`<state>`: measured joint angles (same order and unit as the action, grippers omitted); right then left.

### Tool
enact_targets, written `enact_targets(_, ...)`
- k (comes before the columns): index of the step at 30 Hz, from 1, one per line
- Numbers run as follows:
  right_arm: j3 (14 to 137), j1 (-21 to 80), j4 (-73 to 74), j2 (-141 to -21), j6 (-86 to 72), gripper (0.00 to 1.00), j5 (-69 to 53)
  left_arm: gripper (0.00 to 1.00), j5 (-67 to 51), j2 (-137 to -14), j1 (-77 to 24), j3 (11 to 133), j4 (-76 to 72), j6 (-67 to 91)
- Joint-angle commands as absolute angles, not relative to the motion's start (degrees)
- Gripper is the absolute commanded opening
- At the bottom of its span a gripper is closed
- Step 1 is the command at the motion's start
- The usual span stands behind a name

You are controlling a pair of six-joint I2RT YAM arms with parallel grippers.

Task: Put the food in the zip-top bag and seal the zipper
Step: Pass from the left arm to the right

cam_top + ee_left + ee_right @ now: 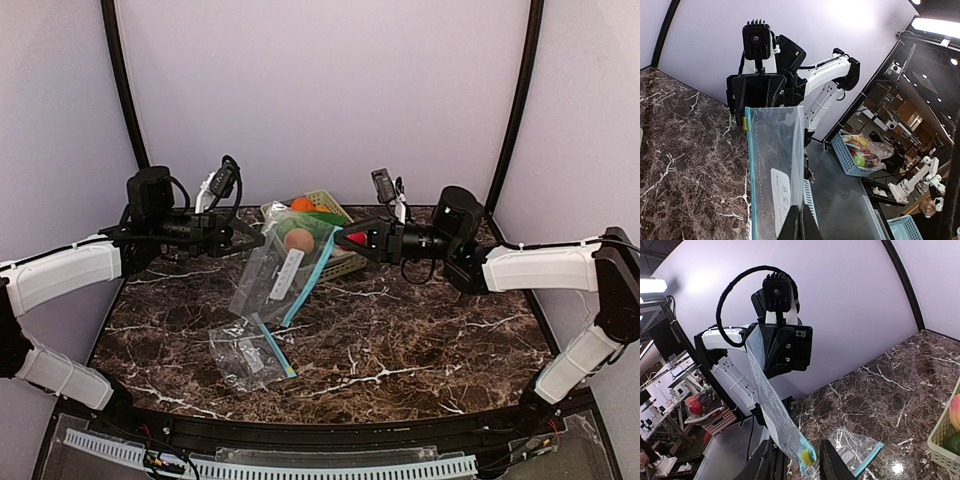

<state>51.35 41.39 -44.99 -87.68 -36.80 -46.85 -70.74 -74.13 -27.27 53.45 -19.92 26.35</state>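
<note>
Spanning left claw [252, 238] to right claw [352, 238], bag [272, 272]

**Counter** – dark brown marble counter [420, 340], with irregular white veining all over.

**Bags** – clear plastic zip-top bag with teal zipper strip [262, 280]: colourless film, white label panel with grey print, yellow-green slider [807, 456]. Second clear plastic bag lying flat [240, 355]: colourless, blue zipper strip.

**Basket** – pale green plastic lattice basket [345, 262].

**Toy food** – round peach-coloured toy fruit [298, 240], pinkish tan; round toy orange [302, 204], bright orange; toy leafy greens [325, 218], mid green.

**Arms** – left arm [60, 275] and right arm [540, 268]: white shells, black joints. Left pincer [801, 222] and right pincer [800, 465]: black.

**Surround** – plain pale lilac backdrop [320, 90] and black curved poles [122, 80].
</note>
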Motion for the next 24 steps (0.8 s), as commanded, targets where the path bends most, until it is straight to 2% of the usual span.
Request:
enact_targets(1,52.95,42.04,-46.90,-87.61,-36.49,0.26,-47.65,0.01,-71.86,-72.85,-27.67,52.56,-21.61,26.89)
enact_targets(8,52.15,42.07,-45.95,-86.37,-36.02,0.11,-47.13,0.01,-70.34,-73.06,-27.76,52.30,-21.53,26.45)
enact_targets(11,52.06,42.02,-44.32,-85.82,-35.06,0.01,-46.75,0.01,-69.45,-73.29,-27.77,52.25,-21.21,26.03)
enact_targets(12,52.22,42.05,-42.96,-85.52,-34.34,0.00,-46.42,0.04,-68.73,-73.41,-27.75,52.36,-20.27,25.63)
enact_targets(13,52.46,42.08,-41.09,-85.05,-33.35,0.00,-45.97,0.20,-68.16,-73.50,-27.76,52.82,-17.74,24.12)
enact_targets(14,52.73,42.09,-38.83,-84.55,-32.16,0.00,-45.40,0.32,-66.52,-73.53,-27.75,53.08,-15.86,22.82)
enact_targets(15,52.99,42.08,-36.36,-83.90,-30.64,0.00,-44.74,0.53,-65.34,-73.40,-27.76,53.79,-12.16,19.77)
enact_targets(16,53.40,42.05,-33.30,-83.32,-29.10,0.00,-44.14,0.61,-62.02,-73.22,-27.70,54.10,-9.99,16.54)
enact_targets(17,53.80,42.09,-29.89,-82.57,-27.35,0.00,-43.38,0.73,-59.79,-72.71,-27.74,54.68,-5.97,14.82)
enact_targets(19,54.68,42.10,-22.66,-80.97,-23.75,0.00,-41.84,0.83,-52.41,-71.49,-27.84,55.23,-1.46,10.29)
enact_targets(21,55.70,42.15,-15.23,-79.47,-20.29,0.00,-40.27,0.88,-44.35,-69.88,-28.00,55.14,1.09,7.36)
enact_targets(24,58.19,42.80,-2.43,-78.22,-15.40,0.00,-37.53,0.93,-38.49,-67.34,-28.68,53.72,1.14,4.40)
